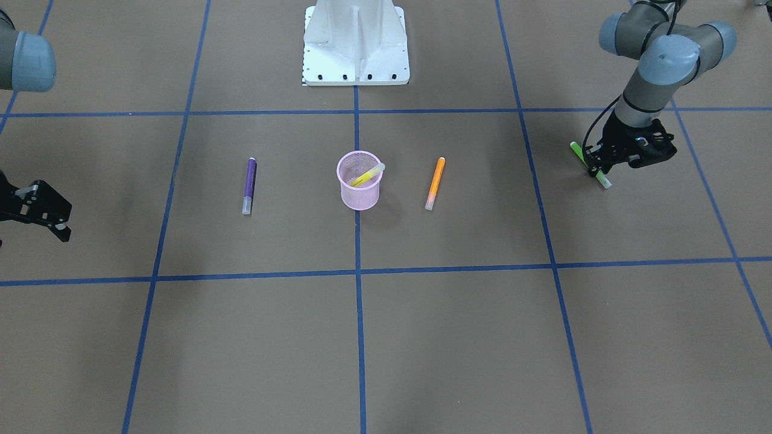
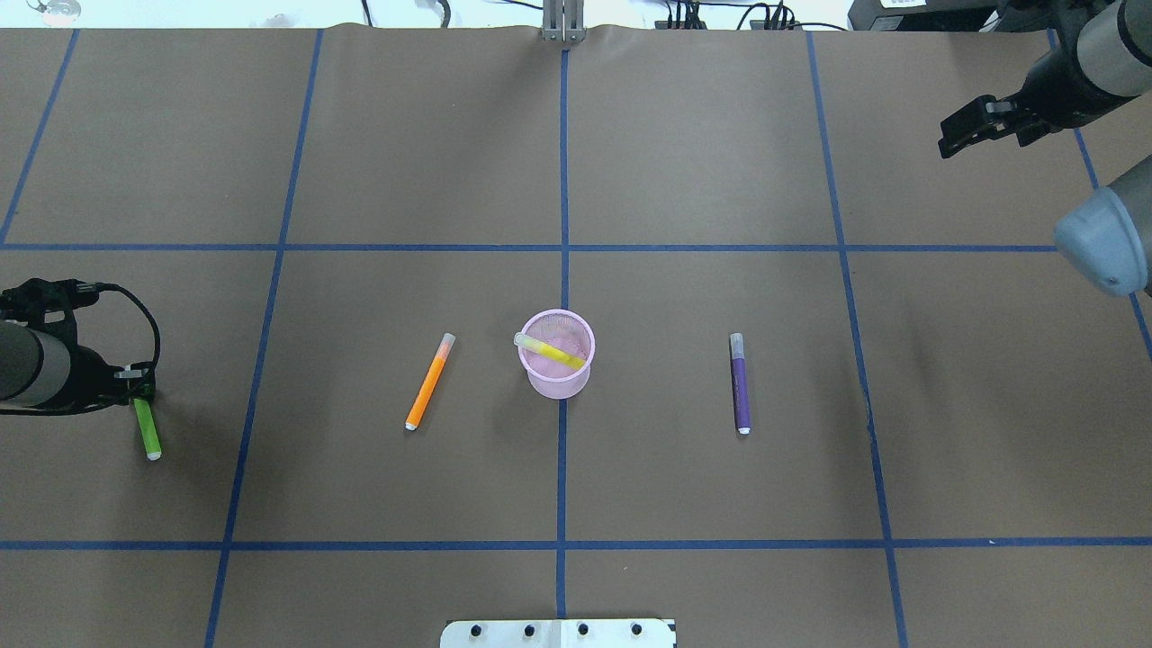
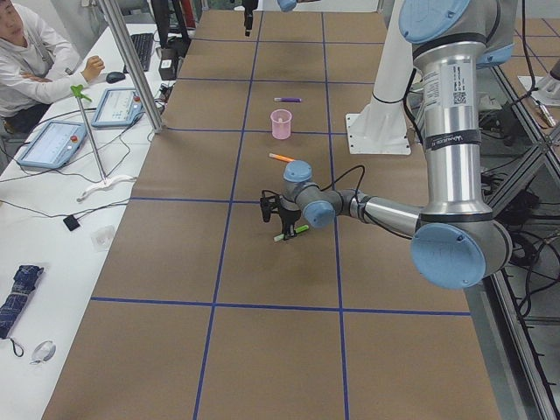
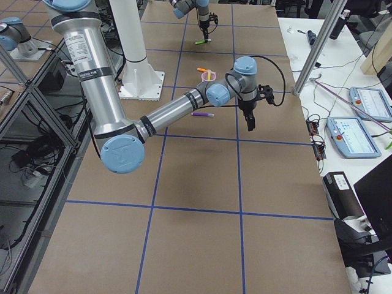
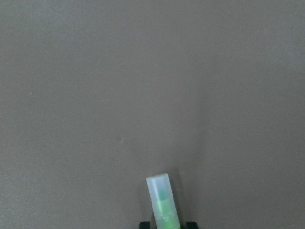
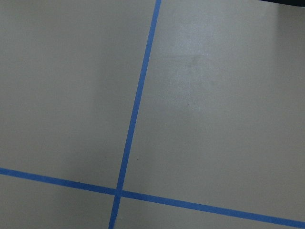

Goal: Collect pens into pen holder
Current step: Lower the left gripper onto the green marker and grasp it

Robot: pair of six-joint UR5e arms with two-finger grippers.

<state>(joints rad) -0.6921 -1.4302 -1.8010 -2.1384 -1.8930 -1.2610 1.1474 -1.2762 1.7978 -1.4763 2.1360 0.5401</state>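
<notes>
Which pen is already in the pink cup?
The yellow pen, leaning inside the pink cup. The orange pen and purple pen lie on the table; the left gripper is around the green pen, not yet closed on it.

We see a brown paper table cover (image 2: 702,162) crossed by blue tape lines (image 2: 563,180) forming a grid. In the exterior left view, at ten o'clock, an operator (image 3: 26,61) in white sits at a side bench (image 3: 52,219). Two teach pendants (image 3: 52,144) lie at the operator's four o'clock, and a folded dark umbrella (image 3: 19,297) lies at the view's eight o'clock.
</notes>
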